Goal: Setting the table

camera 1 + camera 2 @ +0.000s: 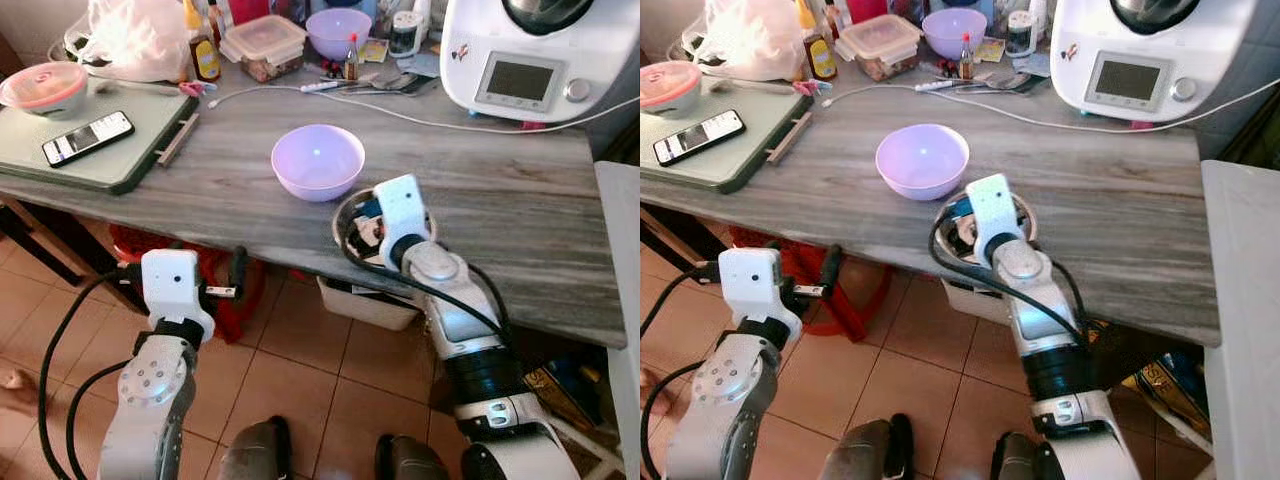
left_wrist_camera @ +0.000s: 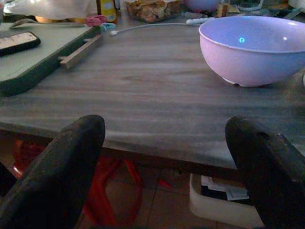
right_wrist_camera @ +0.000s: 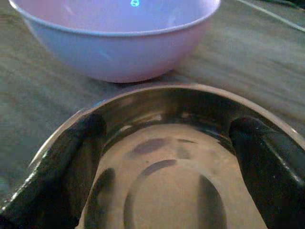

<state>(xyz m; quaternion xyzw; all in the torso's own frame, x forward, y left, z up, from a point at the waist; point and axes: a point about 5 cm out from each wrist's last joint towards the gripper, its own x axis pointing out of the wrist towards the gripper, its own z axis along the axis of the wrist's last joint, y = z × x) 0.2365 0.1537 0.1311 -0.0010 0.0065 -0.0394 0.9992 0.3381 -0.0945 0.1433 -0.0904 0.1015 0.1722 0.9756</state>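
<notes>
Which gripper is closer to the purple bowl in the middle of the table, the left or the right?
Right. The right gripper sits over a metal bowl directly beside the purple bowl. The left gripper hangs open off the table edge, farther away.

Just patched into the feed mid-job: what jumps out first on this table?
The lilac bowl stands out, alone on the bare middle of the grey wooden table. Right beside it, near the table's front edge, the right end effector reaches into a shiny metal bowl, a finger at each side wall. The left end effector hangs open in front of the table edge, facing the lilac bowl.
</notes>
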